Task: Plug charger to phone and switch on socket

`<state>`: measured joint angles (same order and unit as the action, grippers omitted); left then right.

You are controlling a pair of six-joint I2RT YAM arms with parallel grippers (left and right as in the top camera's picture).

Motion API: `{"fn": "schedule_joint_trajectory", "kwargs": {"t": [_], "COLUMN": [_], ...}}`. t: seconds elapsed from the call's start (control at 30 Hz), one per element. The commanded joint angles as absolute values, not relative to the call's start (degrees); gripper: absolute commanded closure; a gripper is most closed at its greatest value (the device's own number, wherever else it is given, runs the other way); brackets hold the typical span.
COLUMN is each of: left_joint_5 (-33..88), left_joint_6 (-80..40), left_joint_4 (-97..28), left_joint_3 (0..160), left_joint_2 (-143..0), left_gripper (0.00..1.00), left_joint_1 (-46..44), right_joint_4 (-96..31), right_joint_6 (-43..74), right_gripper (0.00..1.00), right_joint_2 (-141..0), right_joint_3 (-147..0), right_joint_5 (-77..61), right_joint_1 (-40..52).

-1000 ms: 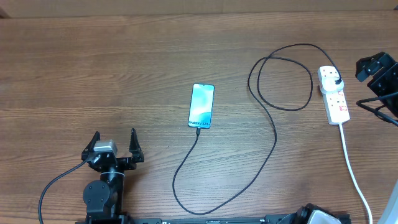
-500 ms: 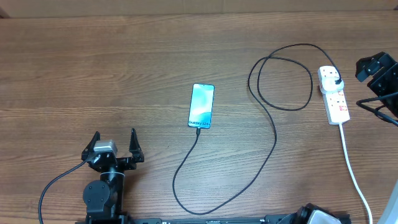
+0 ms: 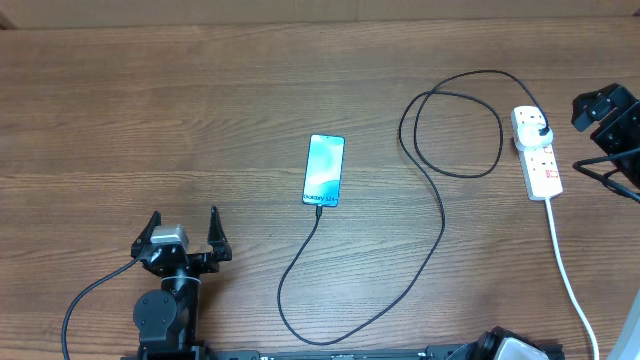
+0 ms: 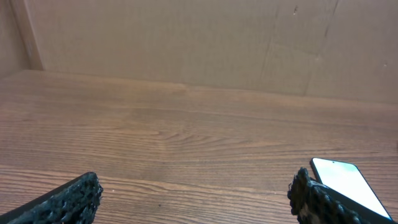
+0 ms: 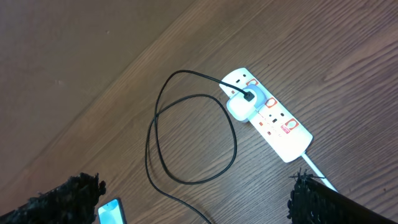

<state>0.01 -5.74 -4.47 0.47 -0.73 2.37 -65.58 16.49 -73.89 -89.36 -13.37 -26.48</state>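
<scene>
The phone (image 3: pixel 324 170) lies face up mid-table with its cyan screen lit. It also shows in the left wrist view, phone (image 4: pixel 346 184), and in the right wrist view, phone (image 5: pixel 112 213). The black charger cable (image 3: pixel 438 215) meets the phone's near edge, loops across the table and ends in a white adapter (image 5: pixel 240 105) seated in the white socket strip (image 3: pixel 538 158), socket (image 5: pixel 273 120). My left gripper (image 3: pixel 182 234) stands open near the front left, left gripper (image 4: pixel 196 190) holding nothing. My right gripper (image 5: pixel 196 196) hangs open high, right of the strip.
The strip's thick white cord (image 3: pixel 568 275) runs toward the front right edge. A cardboard wall (image 4: pixel 199 37) stands behind the wooden table (image 3: pixel 150 110). The right arm (image 3: pixel 608 120) sits at the right edge of the table.
</scene>
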Motion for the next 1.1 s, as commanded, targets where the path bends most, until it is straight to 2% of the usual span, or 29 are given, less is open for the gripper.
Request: {"fn": "schedule_joint_trajectory", "kwargs": {"t": [0.0, 0.23, 0.53, 0.77, 1.07], "left_joint_5": [-0.19, -0.21, -0.19, -0.21, -0.21], "left_joint_6": [-4.69, -4.69, -4.69, -4.69, -4.69], "left_joint_4": [-4.47, -4.47, -4.47, -4.47, -4.47], "left_joint_3": [0.27, 0.27, 0.27, 0.27, 0.27], "left_joint_2": [-0.25, -0.25, -0.25, -0.25, -0.25], "left_gripper": [0.0, 0.0, 0.0, 0.0, 0.0], "left_joint_1": [2.7, 2.7, 2.7, 2.7, 2.7], "right_joint_4": [-65.3, -64.1, -53.74, -32.32, -0.56], "right_joint_6": [16.71, 16.73, 16.73, 16.71, 16.32], "right_gripper": [0.0, 0.0, 0.0, 0.0, 0.0], "right_joint_2": [-74.06, -74.0, -68.45, -57.84, -42.02], "right_joint_3": [-89.86, -89.84, -83.74, -67.66, -38.57], "right_joint_5": [-13.65, -13.61, -15.09, -15.05, -15.03], "right_joint_1": [-26.26, -26.24, -21.19, -12.56, -3.86]}}
